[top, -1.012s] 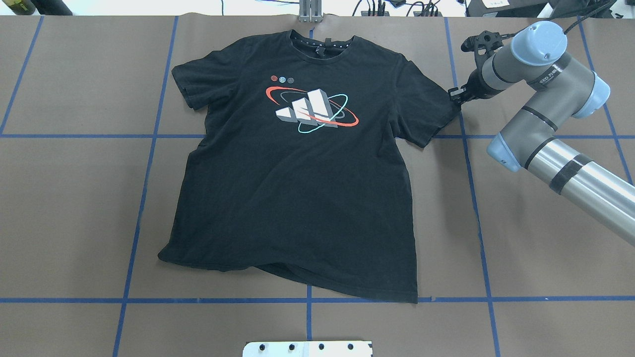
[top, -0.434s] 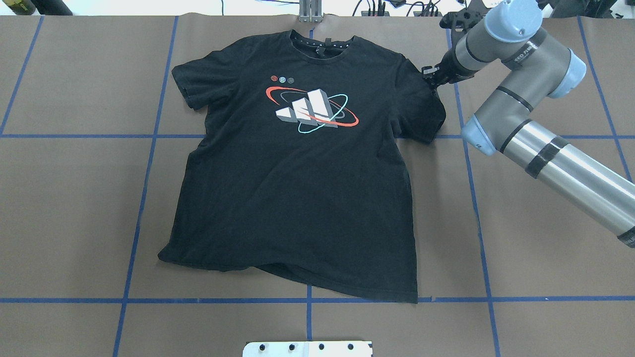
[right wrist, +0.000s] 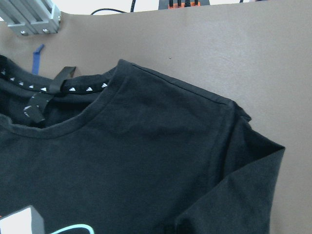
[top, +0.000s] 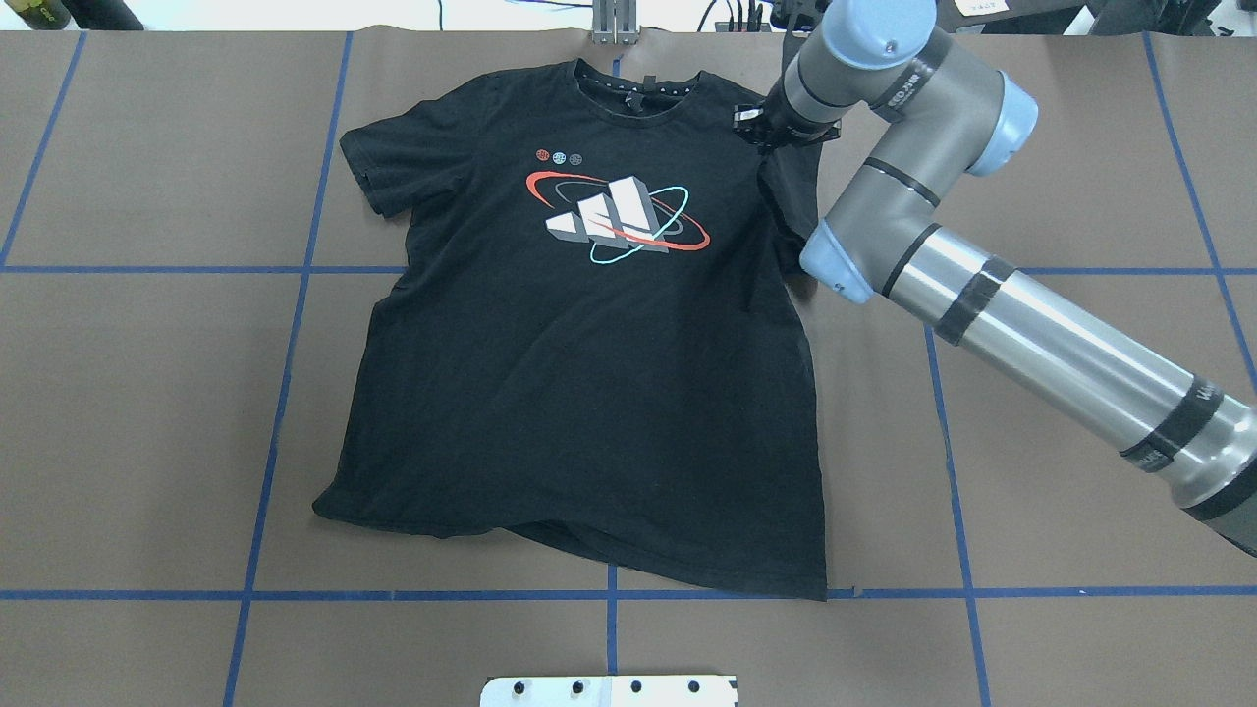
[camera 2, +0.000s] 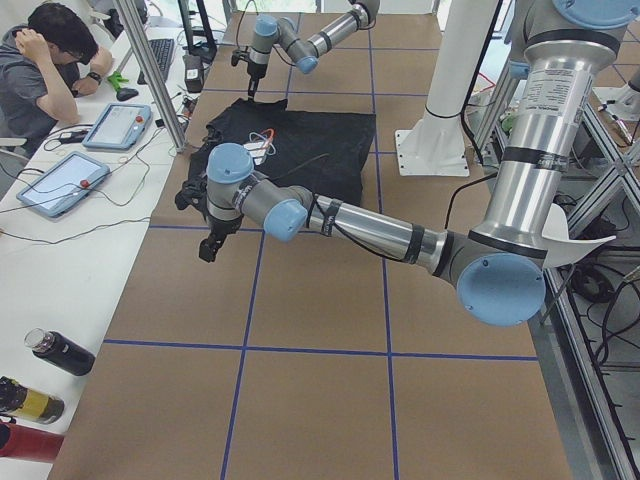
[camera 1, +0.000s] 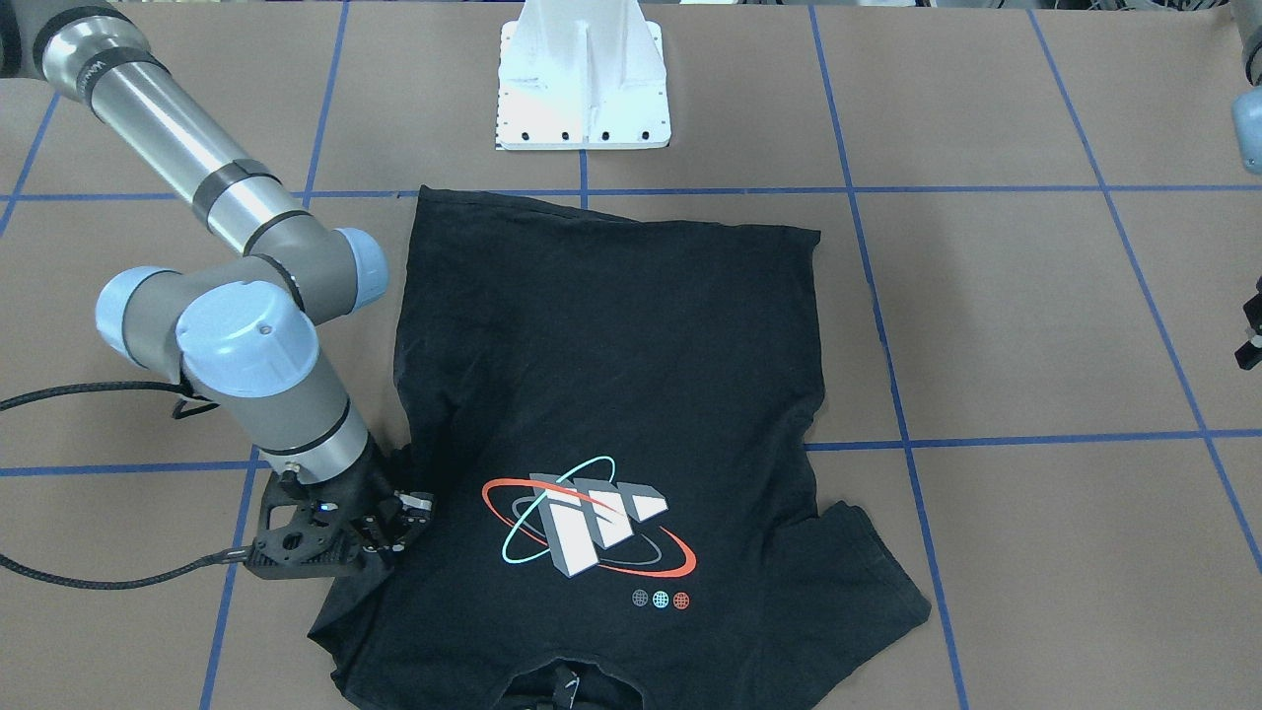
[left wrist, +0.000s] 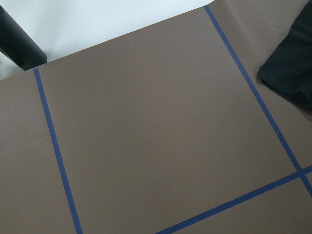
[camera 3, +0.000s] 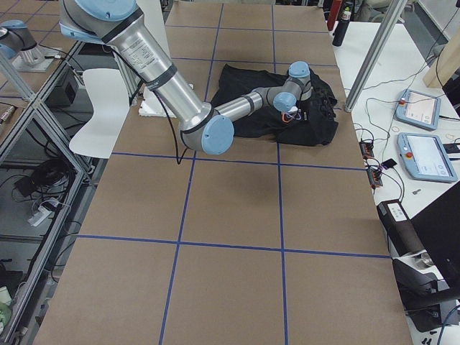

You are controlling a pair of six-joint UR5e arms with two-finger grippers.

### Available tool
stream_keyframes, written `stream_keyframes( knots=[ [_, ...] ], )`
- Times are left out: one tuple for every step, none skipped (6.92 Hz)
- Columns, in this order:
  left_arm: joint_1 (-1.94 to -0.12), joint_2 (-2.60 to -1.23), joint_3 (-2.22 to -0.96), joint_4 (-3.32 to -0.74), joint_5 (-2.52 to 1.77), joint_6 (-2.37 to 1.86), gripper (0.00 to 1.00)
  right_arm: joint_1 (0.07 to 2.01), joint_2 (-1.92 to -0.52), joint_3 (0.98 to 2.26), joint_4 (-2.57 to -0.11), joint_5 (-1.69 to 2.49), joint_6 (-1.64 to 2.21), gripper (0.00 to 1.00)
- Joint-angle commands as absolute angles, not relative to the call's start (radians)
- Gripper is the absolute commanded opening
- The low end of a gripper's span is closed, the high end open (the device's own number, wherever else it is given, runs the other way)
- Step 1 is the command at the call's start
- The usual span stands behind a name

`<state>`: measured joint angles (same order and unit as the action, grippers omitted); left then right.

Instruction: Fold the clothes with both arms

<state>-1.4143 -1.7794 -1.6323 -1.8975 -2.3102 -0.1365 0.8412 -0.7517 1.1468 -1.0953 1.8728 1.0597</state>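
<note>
The black T-shirt (top: 589, 393) lies flat, print up, with its collar at the table's far edge. My right gripper (top: 754, 128) sits at the shirt's right shoulder, shut on the right sleeve, which is bunched inward over the body. In the front-facing view this gripper (camera 1: 394, 523) presses into the gathered sleeve beside the print. The right wrist view shows the collar (right wrist: 73, 87) and the folded shoulder. My left gripper (camera 2: 208, 247) hangs over bare table off the shirt's left side; only a sliver (camera 1: 1250, 335) shows in the front-facing view, so its state is unclear. The left sleeve (left wrist: 292, 73) lies flat.
The white pedestal base (camera 1: 584, 79) stands at the near edge behind the hem. Blue tape lines (top: 295, 295) grid the brown table. An aluminium bracket (top: 614, 25) sits at the far edge. A person (camera 2: 45, 60) sits at a side desk with tablets (camera 2: 60, 185).
My right gripper has moved left and toward the far edge, from the sleeve's outer tip to the shoulder, dragging the right sleeve inward over the shirt.
</note>
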Motion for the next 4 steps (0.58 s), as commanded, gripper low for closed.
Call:
stream_keyframes(
  knots=[
    [-1.414, -1.779, -1.632, -1.898, -2.310, -0.137, 1.00, 0.775, -0.666, 1.068, -1.109, 1.775, 1.083, 0.00],
    [-1.414, -1.779, -1.632, -1.898, -2.309, -0.137, 1.00, 0.747, -0.664, 1.062, -1.108, 1.738, 1.083, 0.00],
    [-1.414, -1.779, -1.632, -1.898, -2.310, -0.137, 1.00, 0.726, -0.663, 1.062, -1.108, 1.723, 1.083, 0.00],
    [-1.414, -1.779, -1.632, -1.898, -2.310, -0.137, 1.00, 0.706, -0.664, 1.060, -1.109, 1.695, 1.081, 0.00]
  ],
)
